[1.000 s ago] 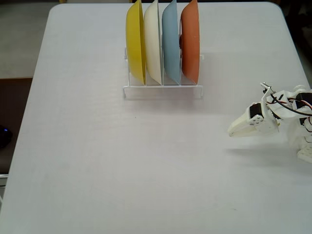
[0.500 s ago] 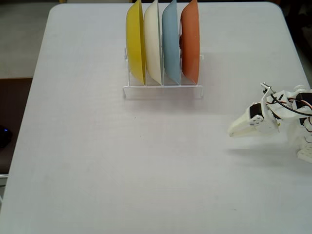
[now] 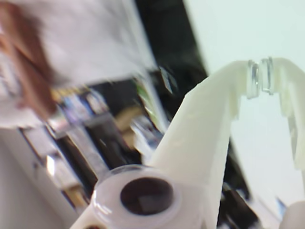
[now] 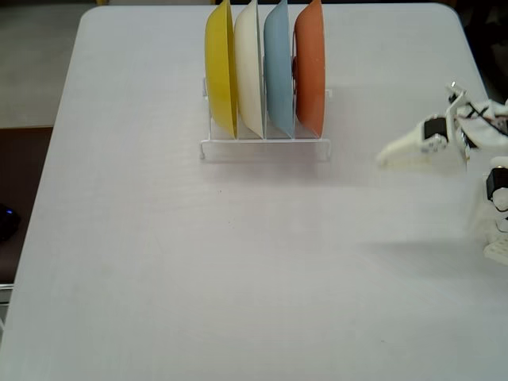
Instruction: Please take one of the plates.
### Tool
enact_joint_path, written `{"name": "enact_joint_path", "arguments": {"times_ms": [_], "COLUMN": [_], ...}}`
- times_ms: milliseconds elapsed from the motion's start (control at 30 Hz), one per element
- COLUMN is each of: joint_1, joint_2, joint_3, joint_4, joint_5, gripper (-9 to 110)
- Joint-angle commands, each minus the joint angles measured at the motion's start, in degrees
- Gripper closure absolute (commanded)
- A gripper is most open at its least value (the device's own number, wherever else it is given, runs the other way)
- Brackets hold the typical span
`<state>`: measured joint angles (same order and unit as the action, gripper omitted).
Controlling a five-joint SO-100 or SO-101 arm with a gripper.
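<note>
Presently, your orange plate stands on edge in the white rack, rightmost of four in the fixed view, with the light blue plate just beside it, then a cream plate and a yellow plate. Your gripper hovers above the table, well apart from the rack on the right. It holds nothing; in the wrist view its fingertips nearly meet.

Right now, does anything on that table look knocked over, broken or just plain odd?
Nothing stands out. Four plates stand upright in the clear rack, the orange plate at the right end in the fixed view. The gripper is well clear of them.
</note>
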<state>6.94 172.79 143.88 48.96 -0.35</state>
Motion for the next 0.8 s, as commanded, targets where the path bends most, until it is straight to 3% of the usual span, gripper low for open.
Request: {"name": "enact_joint_path", "arguments": {"times_ms": [0, 300, 567, 767], "joint_1": [5.6, 17.1, 25.1, 29.1], "joint_2": [-7.0, -24.5, -39.3, -49.8], "joint_3": [-11.2, -32.1, -47.2, -59.1], "joint_4": [-2.5, -0.2, 3.7, 4.5], "joint_5": [-3.6, -21.7, -37.4, -42.5], "gripper": [102, 101, 77, 72]}}
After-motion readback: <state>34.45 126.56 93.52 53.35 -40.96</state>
